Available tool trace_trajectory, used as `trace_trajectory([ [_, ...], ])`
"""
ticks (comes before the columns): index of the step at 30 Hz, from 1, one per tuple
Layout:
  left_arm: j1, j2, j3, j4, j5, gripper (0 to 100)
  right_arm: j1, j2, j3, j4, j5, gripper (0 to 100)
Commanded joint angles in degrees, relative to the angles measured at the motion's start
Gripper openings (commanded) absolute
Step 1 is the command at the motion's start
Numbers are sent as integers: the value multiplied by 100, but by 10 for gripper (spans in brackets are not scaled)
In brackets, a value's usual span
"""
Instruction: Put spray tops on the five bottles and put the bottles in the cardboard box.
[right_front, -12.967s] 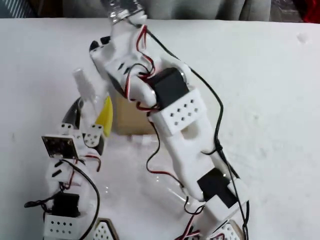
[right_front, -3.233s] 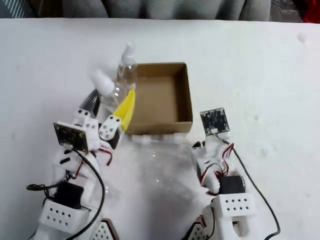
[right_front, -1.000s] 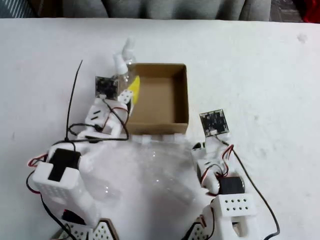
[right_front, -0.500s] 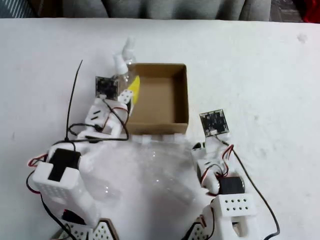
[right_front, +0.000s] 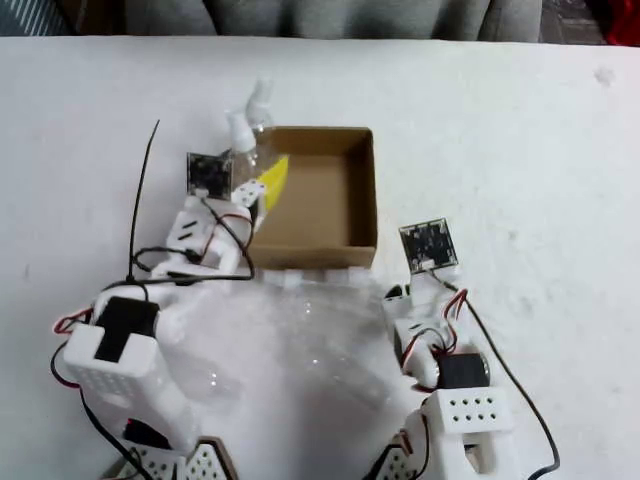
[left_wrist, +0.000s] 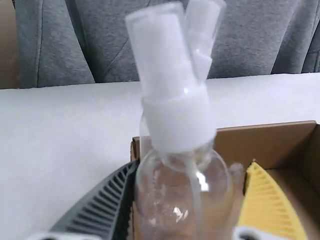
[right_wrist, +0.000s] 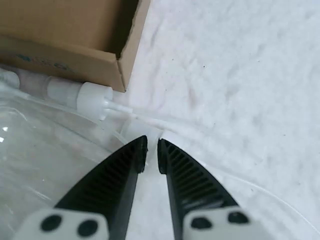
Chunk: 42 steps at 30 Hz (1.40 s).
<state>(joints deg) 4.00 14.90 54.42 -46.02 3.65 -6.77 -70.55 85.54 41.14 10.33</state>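
The left claw (left_wrist: 182, 205) is open around a clear bottle (left_wrist: 182, 175), with the gray finger on one side and the yellow finger on the other, beside the round body below the neck. The bottle wears a white spray top (left_wrist: 170, 95), which leans off the bottle's line rather than sitting square.

The bottle stands inside the cardboard box (right_front: 320, 205) by its left wall, and the yellow finger overlaps the rim. A second bottle (right_front: 258, 100), also capped, stands just behind, near the box's far left corner.

The right claw (right_wrist: 148, 150) is closed almost to touching on nothing. It sits low over the tabletop (right_wrist: 225, 75) by a near corner of the box, close to loose spray tops (right_wrist: 92, 99) and clear plastic (right_wrist: 40, 145).

Letting go here leaves the bottle standing in the box. A sideways swing to clear the rim could clip the second bottle and topple it. If the leaning top is not fully seated, a jolt may shake it loose.
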Motion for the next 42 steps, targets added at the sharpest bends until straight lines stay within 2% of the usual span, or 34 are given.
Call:
trace_trajectory([
  [1, -57, -40, 35, -176, -9, 317, 48, -48, -53, -84, 70, 16],
  [14, -180, -84, 53, -193, -9, 317, 57, -48, 18, -110, 360, 16],
  [24, -180, -1499, 1169, -149, -9, 317, 57, -48, 35, -119, 387, 16],
  [26, -180, -1771, 1310, 79, -9, 317, 57, -48, 35, -119, 387, 16],
  [31, -347, -2835, 1486, 1574, -44, 317, 57, -48, 35, -110, 387, 16],
  [37, -831, -4488, 1486, 4237, -62, 315, 57, -48, 35, -110, 387, 16],
  [42, -1095, -5771, 1495, 5767, -536, 313, 57, -48, 44, -110, 387, 16],
])
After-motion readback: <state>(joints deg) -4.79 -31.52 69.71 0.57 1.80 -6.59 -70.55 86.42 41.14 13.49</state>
